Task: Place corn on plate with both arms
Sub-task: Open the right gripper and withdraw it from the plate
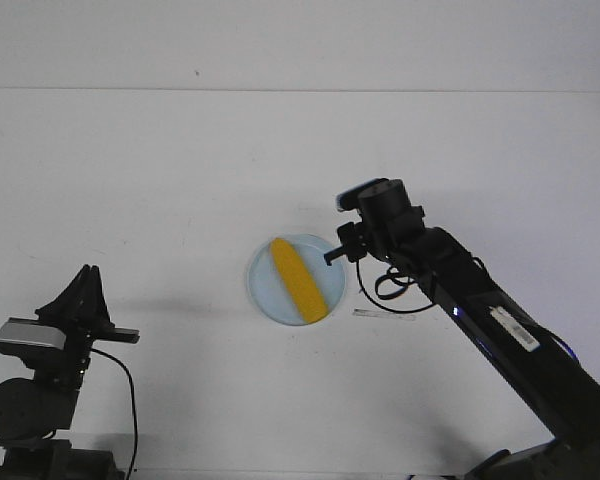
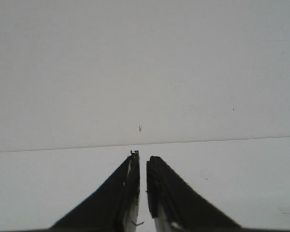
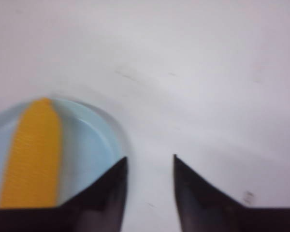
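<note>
Front view: the plate (image 1: 263,291) is seen near the middle of the white desk (image 1: 180,170); the corn (image 1: 300,279) lies on it diagonally, within the rim, free of both arms. The right arm (image 1: 480,310) is extended from the lower right corner; the right jaws (image 1: 332,256) are placed just beside the plate's right edge, next to the corn; contact with the plate cannot be judged here; the gap between them cannot be judged here either. A small pale strip (image 1: 378,314) lies on the desk just right of the plate, under the arm. The left jaws (image 1: 86,272) are located at the lower left, well apart from the plate, pointing upward, nothing between them.

Left wrist view: the left jaws (image 2: 142,162) are shown almost closed, only a thin slit remaining between the tips; nothing is held; only bare desk (image 2: 208,183) is seen beyond them.

Right wrist view: the picture is blurred; the right jaws (image 3: 150,162) are shown parted by a moderate gap, with nothing held; the plate (image 3: 94,145) with the corn (image 3: 34,154) is seen beside one fingertip; bare desk (image 3: 208,87) shows through the gap.
</note>
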Robot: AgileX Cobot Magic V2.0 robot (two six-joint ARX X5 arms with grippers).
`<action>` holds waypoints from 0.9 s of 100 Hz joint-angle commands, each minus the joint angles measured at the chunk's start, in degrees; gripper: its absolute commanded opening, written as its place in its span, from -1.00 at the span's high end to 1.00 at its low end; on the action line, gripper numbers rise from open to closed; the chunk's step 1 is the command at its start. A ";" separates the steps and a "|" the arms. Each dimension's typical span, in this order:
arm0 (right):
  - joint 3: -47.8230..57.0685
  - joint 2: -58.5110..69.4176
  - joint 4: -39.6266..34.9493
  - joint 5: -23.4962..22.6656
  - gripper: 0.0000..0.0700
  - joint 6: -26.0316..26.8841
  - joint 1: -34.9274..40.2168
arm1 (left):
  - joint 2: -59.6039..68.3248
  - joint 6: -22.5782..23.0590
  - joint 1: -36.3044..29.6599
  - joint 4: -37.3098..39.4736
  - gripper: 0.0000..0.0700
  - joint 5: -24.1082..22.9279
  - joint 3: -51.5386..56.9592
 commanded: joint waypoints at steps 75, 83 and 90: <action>-46.14 -50.01 28.44 -1.27 0.95 2.91 -25.18 | -0.04 0.48 0.00 0.61 0.88 -0.11 0.24; -47.15 -54.10 26.53 -1.27 0.95 3.54 -24.72 | -0.04 0.48 0.00 0.61 0.88 -0.11 0.24; -47.52 -57.35 24.20 -1.25 0.95 3.54 -24.41 | -0.04 0.48 0.00 0.61 0.88 -0.11 0.24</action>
